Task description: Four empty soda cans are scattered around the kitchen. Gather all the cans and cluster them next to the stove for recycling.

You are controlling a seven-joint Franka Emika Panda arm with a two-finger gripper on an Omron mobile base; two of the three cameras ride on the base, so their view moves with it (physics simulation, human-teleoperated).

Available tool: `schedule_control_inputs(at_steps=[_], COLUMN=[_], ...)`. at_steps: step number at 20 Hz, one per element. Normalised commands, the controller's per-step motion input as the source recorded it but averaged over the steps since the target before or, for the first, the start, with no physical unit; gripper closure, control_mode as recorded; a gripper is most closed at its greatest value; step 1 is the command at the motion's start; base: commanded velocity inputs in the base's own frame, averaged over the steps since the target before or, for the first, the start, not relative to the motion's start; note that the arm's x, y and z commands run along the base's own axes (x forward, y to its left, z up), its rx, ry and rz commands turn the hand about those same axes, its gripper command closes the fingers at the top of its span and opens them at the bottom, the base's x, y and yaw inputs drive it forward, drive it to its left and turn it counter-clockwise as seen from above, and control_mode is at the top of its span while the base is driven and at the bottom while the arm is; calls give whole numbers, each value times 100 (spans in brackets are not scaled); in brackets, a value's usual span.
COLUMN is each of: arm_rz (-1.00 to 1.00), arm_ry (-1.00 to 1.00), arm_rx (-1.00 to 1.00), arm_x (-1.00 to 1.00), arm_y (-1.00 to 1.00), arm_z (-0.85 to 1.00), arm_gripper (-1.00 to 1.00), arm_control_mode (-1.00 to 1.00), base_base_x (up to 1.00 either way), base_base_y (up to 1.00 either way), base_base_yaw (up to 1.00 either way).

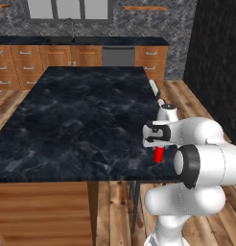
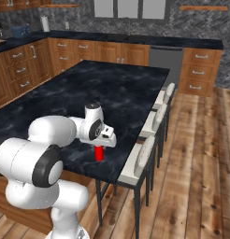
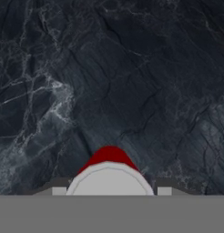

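My gripper (image 2: 99, 148) sits over a red soda can (image 2: 99, 153) on the black marbled island counter (image 1: 81, 115); I cannot tell my grip.

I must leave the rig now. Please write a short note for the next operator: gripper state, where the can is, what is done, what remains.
Gripper: directly over a red soda can; the can's silvery top sits between the finger tips in the hand view. Whether the jaws have closed on it cannot be told.
Can: upright on the black marbled island counter, near the edge by the white stools.
Done: arm positioned at this can.
Left: confirm the grasp, lift, take it to the stove, then collect the other cans.
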Motion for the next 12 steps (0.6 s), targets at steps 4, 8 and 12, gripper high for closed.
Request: schedule_control_inputs(at_steps=[4, 8, 12], arm_rz=[0, 0, 1], arm_ry=[0, 0, -1], arm_rx=[0, 0, 0], arm_x=[0, 0, -2], arm_y=[0, 0, 12], arm_z=[0, 0, 5], arm_gripper=[100, 100, 100], arm_control_mode=[-100, -100, -100], base_base_x=[0, 0, 0], base_base_y=[0, 0, 0], base_base_yaw=[0, 0, 0])
